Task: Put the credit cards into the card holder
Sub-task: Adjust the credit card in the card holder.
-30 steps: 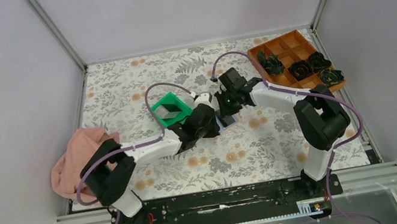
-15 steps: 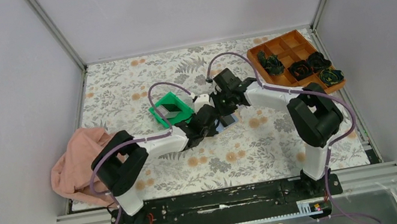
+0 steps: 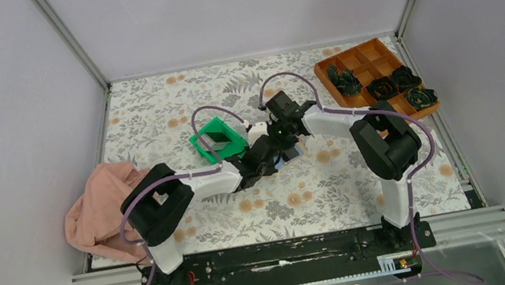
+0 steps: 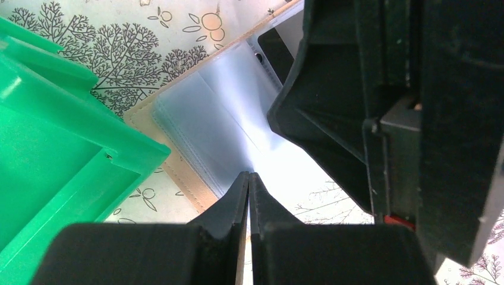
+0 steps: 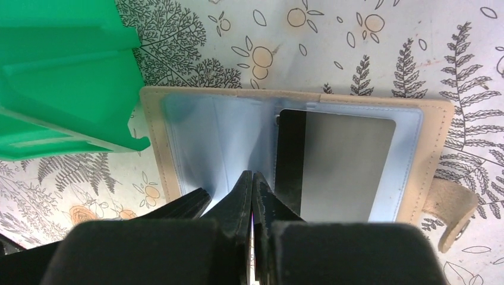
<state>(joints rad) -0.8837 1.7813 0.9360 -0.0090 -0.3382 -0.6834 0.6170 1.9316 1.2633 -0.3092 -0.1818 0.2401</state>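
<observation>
1 card sits in a pocket of the card holder, open flat beside green tray. Left gripper, right gripper: jaws closed, right tips near fold, left tips over empty half. Press lightly, don't drag holder.

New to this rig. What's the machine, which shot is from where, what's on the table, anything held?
Two robot arms are bolted at the table's near edge, each ending in a two-finger gripper. The wide picture looks down from above and behind them; the two close-ups come from wrist cameras. On the floral table cover lie a green plastic tray, an orange-brown compartment box with dark rosette lumps, a pink cloth and an open tan leather-like card holder with one dark card tucked in one side. The left gripper and right gripper are both shut, right tips near the holder's fold, left tips over its empty half; whether they pinch anything isn't clear.
</observation>
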